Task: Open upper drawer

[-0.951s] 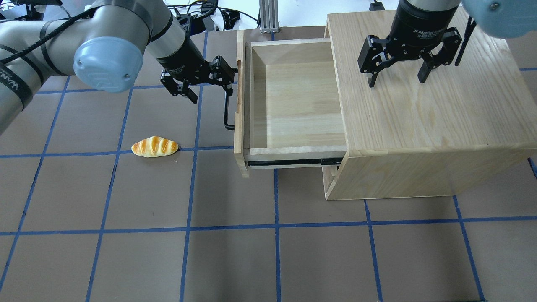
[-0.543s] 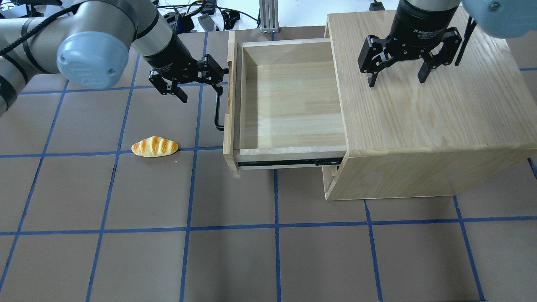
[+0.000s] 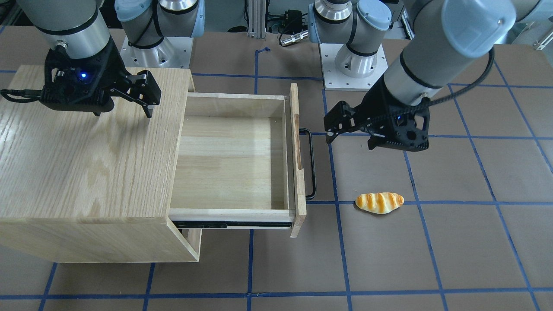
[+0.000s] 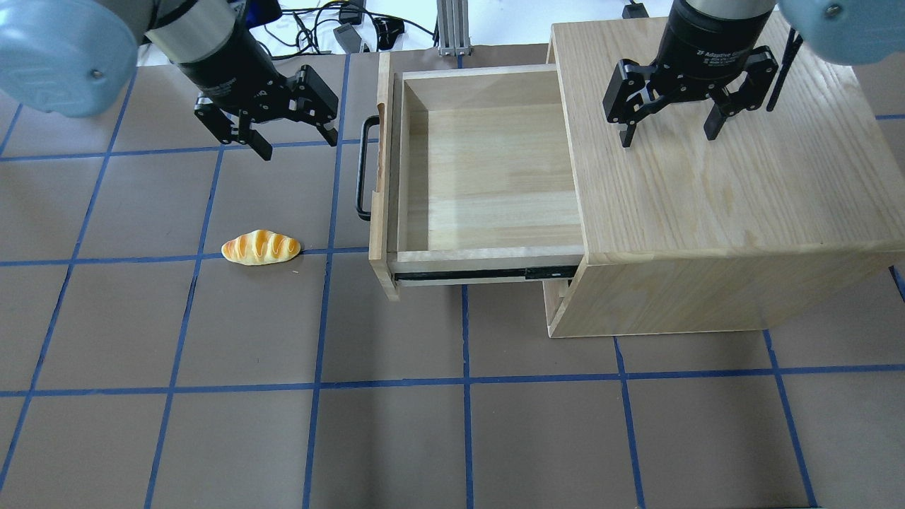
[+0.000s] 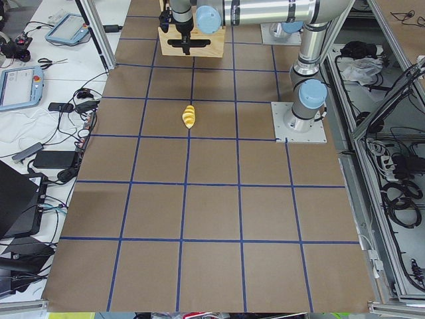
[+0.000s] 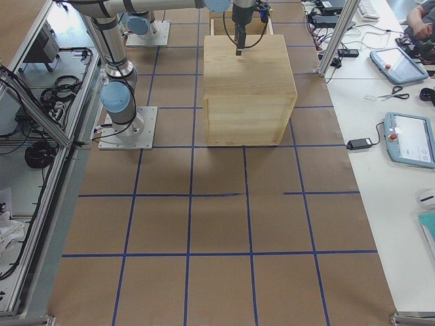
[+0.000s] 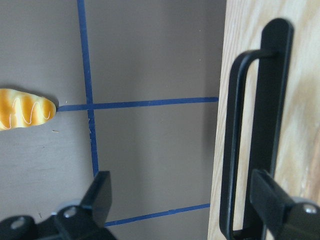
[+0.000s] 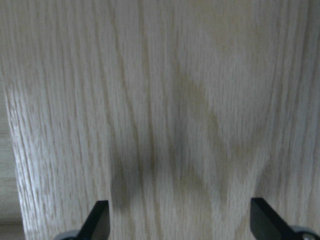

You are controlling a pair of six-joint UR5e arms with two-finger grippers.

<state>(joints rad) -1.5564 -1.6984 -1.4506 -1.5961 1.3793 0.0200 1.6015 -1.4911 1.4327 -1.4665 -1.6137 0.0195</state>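
Observation:
The upper drawer (image 4: 488, 162) is a shallow light-wood box, pulled far out of the oak-grain cabinet (image 4: 707, 205) and empty inside. Its black bar handle (image 4: 363, 170) is free. My left gripper (image 4: 298, 145) is open and empty, a short way left of the handle and apart from it. In the left wrist view the handle (image 7: 260, 125) stands on the drawer's front panel (image 7: 305, 150), with one finger (image 7: 272, 200) in front of it. My right gripper (image 4: 669, 138) is open and empty just above the cabinet top. The drawer also shows in the front-facing view (image 3: 229, 160).
A toy bread roll (image 4: 261, 247) lies on the brown table left of the drawer, beside a blue tape line. The drawer's black slide rail (image 4: 481, 273) is exposed at its near side. Cables and arm bases are at the table's far edge.
The drawer has slid further out to the left. My left gripper has come off the handle and moved away to the left. The right gripper has not moved.

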